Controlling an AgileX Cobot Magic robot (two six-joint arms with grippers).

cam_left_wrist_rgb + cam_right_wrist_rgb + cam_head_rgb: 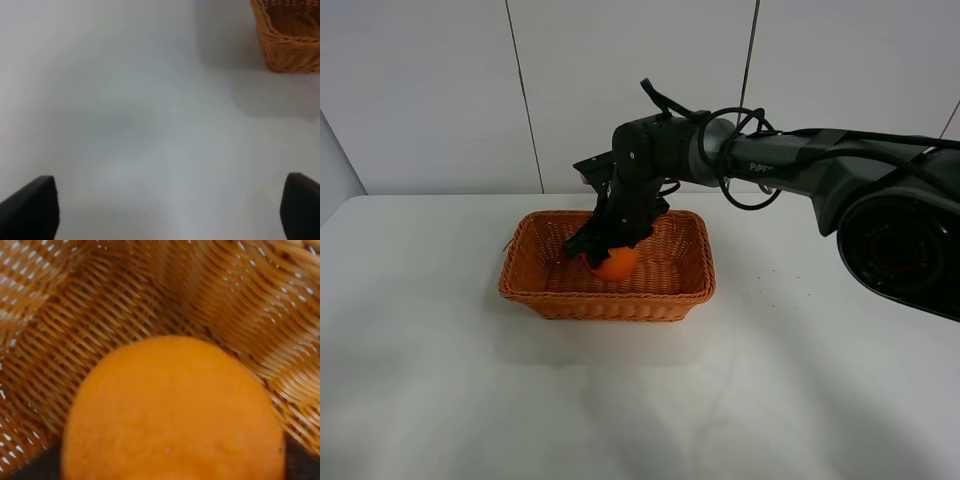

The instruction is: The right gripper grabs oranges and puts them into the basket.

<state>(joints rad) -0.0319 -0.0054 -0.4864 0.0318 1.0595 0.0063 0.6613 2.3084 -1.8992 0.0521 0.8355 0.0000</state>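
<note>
The wicker basket (pixel 620 300) stands on the white table at mid view. My right gripper (pixel 606 250) reaches down inside it from the right and is shut on the orange (pixel 617 263), which is held low over the basket floor. In the right wrist view the orange (pixel 172 410) fills the lower frame, with the basket's woven wall (pixel 125 300) close behind it. My left gripper (pixel 167 212) is open and empty over bare table, its fingertips (pixel 30 210) wide apart. A corner of the basket (pixel 287 40) shows in the left wrist view.
The white table (pixel 440 380) spreads around the basket. A white panelled wall (pixel 430 90) rises behind it. The right arm's thick body (pixel 890 210) spans the upper right of the exterior view.
</note>
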